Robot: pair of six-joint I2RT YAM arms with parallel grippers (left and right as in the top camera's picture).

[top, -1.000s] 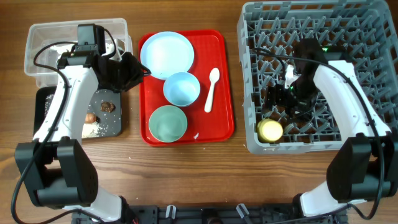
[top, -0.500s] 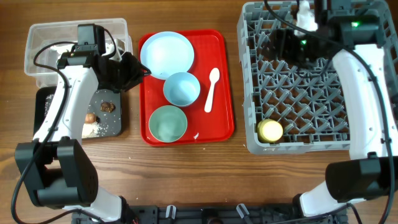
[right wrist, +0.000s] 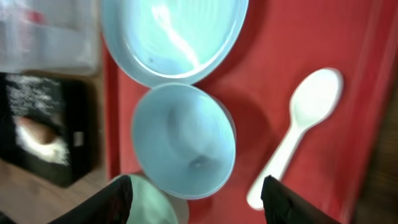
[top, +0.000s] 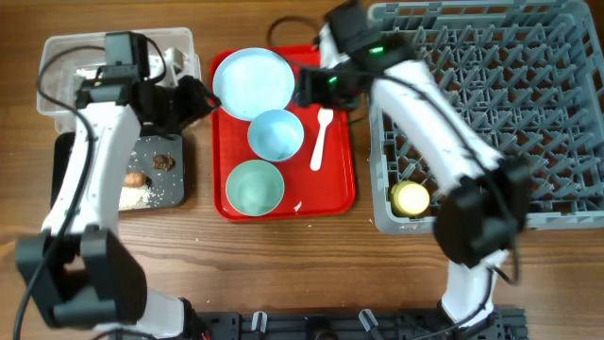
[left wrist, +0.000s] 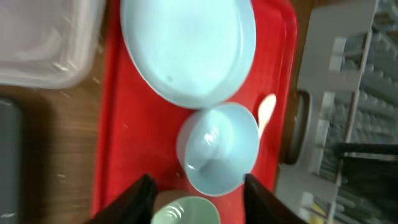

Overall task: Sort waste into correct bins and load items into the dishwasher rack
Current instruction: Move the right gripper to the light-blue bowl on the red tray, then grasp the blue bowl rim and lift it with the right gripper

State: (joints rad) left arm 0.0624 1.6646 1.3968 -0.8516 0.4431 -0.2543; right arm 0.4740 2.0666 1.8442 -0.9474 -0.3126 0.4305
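Right fingers [right wrist: 119,200] are spread wide with nothing between them, hanging over the pale blue bowl [right wrist: 183,140], which sits upright mid red tray [top: 337,184]. Left fingers [left wrist: 135,200] are also spread and empty, off to the left of the same bowl. The bowl looks like light rigid plastic with a glossy glaze, so I'd expect it to be slippery. Best hold is probably the rim, one finger inside and one outside, on the side away from the pale blue plate [right wrist: 174,34], since its rim sits right against the plate's. The white plastic spoon [right wrist: 295,130] lies flat just beside the bowl. It's thin and light, likely to skid, so pinch across the handle. The pale green bowl [top: 254,186] is at the tray's near end and should handle the same way. The yellow cup [top: 411,197] is already in the dishwasher rack [top: 566,142]. Food scraps sit in the black tray [top: 176,189], with the clear tub [top: 57,59] behind it on the tabletop [top: 283,274].
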